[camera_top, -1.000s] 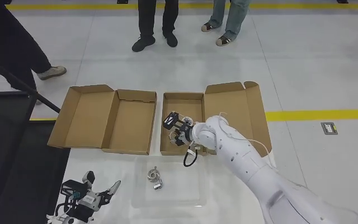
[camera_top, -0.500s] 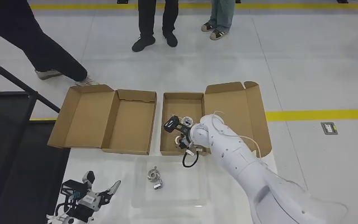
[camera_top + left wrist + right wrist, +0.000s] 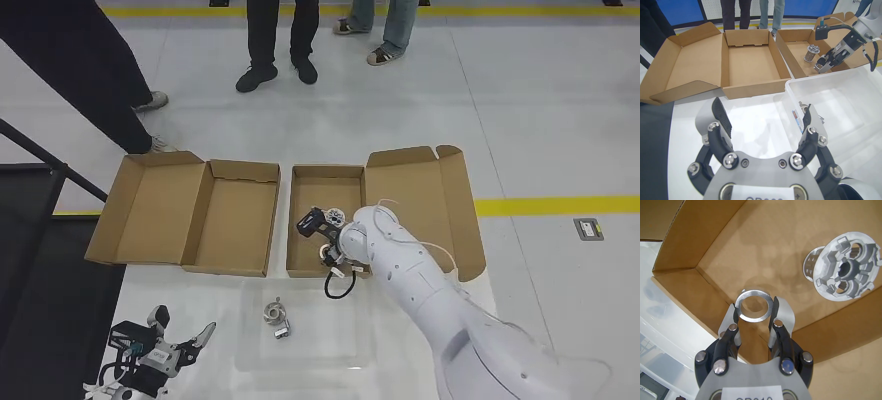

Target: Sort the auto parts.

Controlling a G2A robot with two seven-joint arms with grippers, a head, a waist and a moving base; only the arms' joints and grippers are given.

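1. Step in hand: placing a part. The right hand (image 3: 755, 308) is clenched on a metal ring (image 3: 753, 293), one finger on each side of its rim, and holds it over the right cardboard box (image 3: 322, 192), near the box's front corner on the side toward the clear bin (image 3: 789, 83)
2. Whether the ring already touches the box floor cannot be told
3. A flanged hub (image 3: 846, 268) stands upright in the same box, well apart from the ring, so this box seems to be the chosen one for such metal pieces
4. The next move probably calls for setting the ring down flat, spreading the fingers and lifting straight up, clear of the front wall just beside the hand
5. Two more parts (image 3: 276, 316), a round metal piece and a small metal block, lie in the clear bin and look like the next things to sort
6. The left hand (image 3: 762, 105) is released, its fingers wide apart, and hovers over the desk (image 3: 190, 300) just beside the bin, holding nothing
7. The left cardboard box (image 3: 235, 215) sits beside the right one with its lid folded back
8. The desk top is white and smooth; beyond it the room has a pale grey floor with a yellow line (image 3: 560, 205)
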